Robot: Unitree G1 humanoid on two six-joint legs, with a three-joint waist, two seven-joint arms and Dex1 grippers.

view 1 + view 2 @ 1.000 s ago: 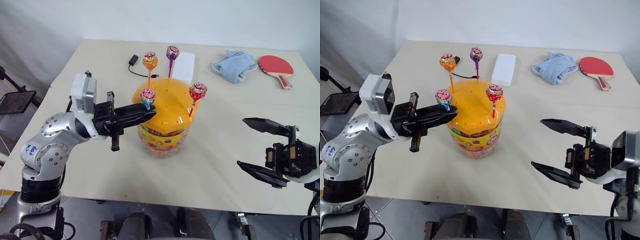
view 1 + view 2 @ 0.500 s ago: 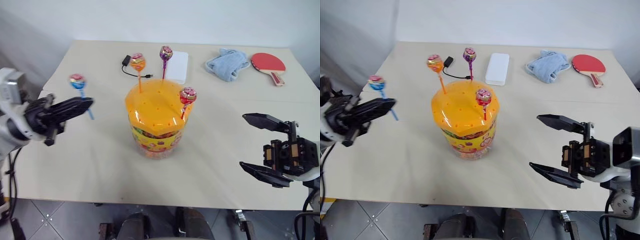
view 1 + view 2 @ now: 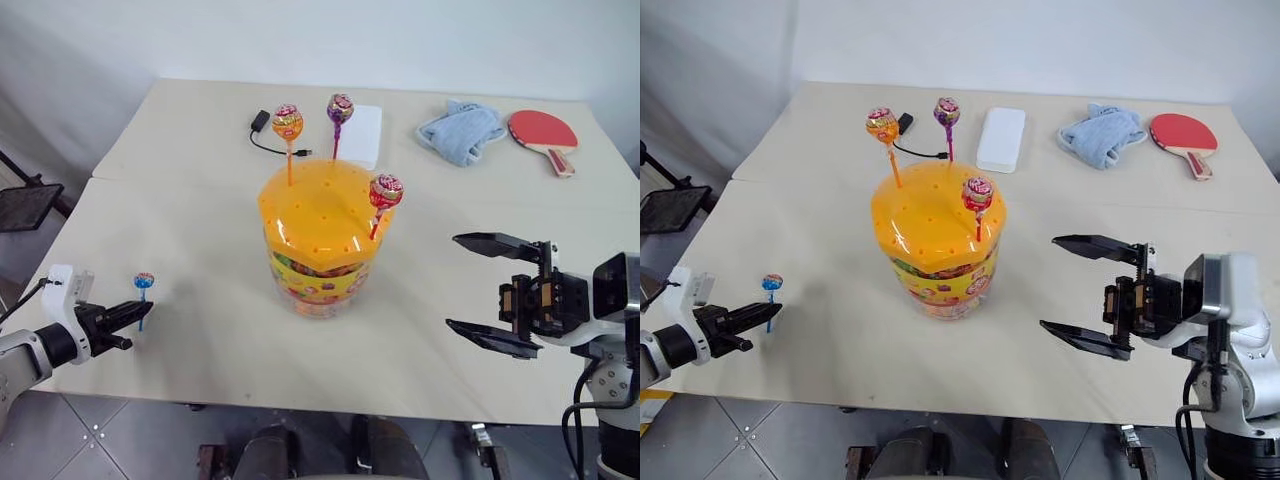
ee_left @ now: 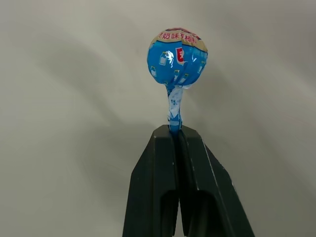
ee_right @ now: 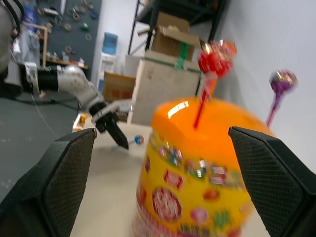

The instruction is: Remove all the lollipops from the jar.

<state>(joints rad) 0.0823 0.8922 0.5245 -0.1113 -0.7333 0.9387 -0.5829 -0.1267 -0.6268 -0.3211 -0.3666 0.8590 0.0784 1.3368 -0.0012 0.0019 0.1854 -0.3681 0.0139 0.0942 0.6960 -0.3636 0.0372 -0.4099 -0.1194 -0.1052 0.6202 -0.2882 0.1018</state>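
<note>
At the worktop's (image 3: 200, 200) near left edge, left gripper (image 3: 138, 313) clamps the blue-stick lollipop (image 3: 144, 282). Jar (image 3: 322, 240) mid-worktop, three lollipops upright in its lid. Right gripper (image 3: 492, 292) gapes wide, empty. White box (image 3: 362, 135), cloth (image 3: 458, 130), paddle (image 3: 542, 132) behind.

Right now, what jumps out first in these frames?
The jar mid-table with its orange domed lid, three lollipops standing up from it. At the table's near left edge, the left gripper is shut on the blue lollipop. The right gripper hangs open right of the jar.
</note>
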